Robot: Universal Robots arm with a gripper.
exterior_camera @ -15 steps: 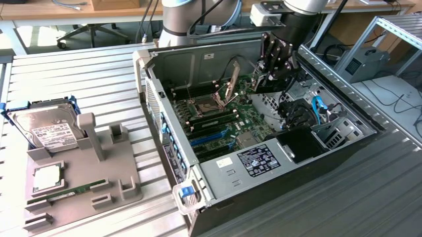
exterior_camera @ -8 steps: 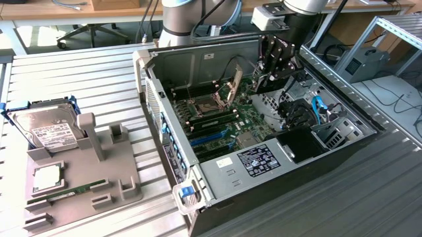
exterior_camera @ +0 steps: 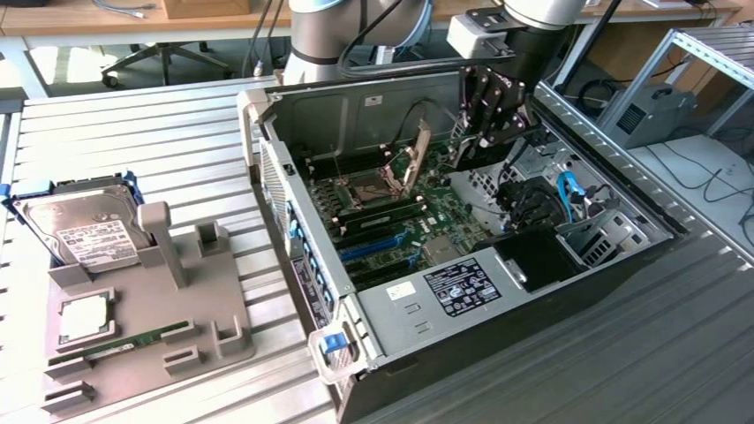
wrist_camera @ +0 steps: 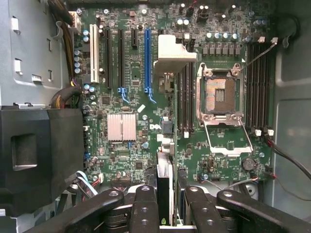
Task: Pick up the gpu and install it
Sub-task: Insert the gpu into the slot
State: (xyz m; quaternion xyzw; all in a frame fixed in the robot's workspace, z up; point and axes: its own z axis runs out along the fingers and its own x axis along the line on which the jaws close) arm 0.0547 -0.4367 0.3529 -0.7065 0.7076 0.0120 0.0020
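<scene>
Claw (wrist_camera: 165, 206): pinching the gpu (wrist_camera: 165, 194) edge-on
Position: above the open computer case (exterior_camera: 566, 300) — over the motherboard (wrist_camera: 146, 136)

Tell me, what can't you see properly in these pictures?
- Wrist view: the gpu shows only edge-on in the gripper. The fingers cover part of it, and its flat face is turned away.
- Exterior view: the writing on the hard drive label is too small to read.
- Exterior view: the arm is cut off by the picture's top edge.
</scene>
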